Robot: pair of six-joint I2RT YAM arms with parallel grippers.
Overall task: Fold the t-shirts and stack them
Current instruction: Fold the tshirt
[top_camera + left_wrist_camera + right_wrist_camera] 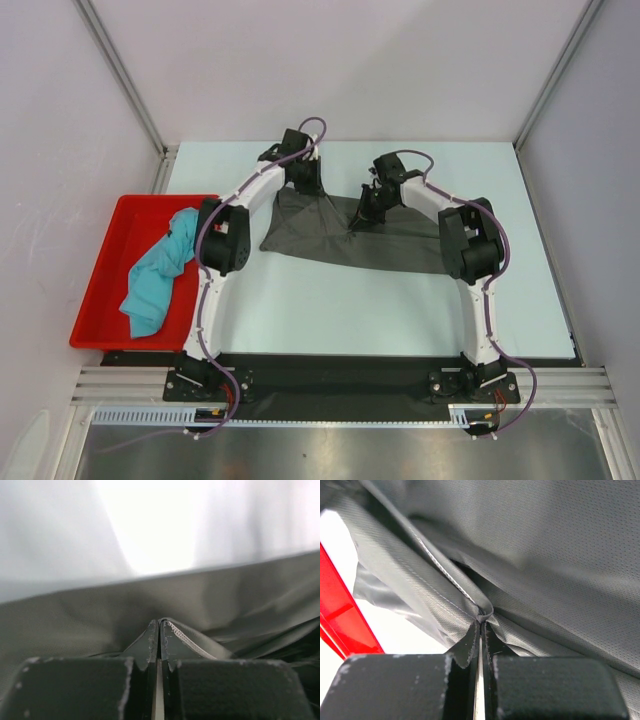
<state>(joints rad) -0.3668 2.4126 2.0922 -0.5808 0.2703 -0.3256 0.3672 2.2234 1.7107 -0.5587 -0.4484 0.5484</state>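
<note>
From above, the dark grey t-shirt (385,248) lies spread at the far middle of the table (330,310). Its near edge runs left to right, and bare pale tabletop stretches from there to my bases. My left gripper (308,190) sits at the shirt's far edge. My right gripper (353,227) is at mid-cloth, where the fabric rises in a small peak. The teal t-shirt (158,278) is crumpled in the red tray (105,290) at the left edge, well apart from the grey one; my left arm hides its right side. Plain white walls close in the table.

At my left wrist, my left gripper (159,629) is pinched tight on a stitched hem of the grey shirt (90,615). Everything beyond is washed-out glare.

At my right wrist, my right gripper (481,626) is clamped on a seamed fold of the grey shirt (550,550), which fills most of the view. The tray's rim (340,612) and white tabletop show at left.
</note>
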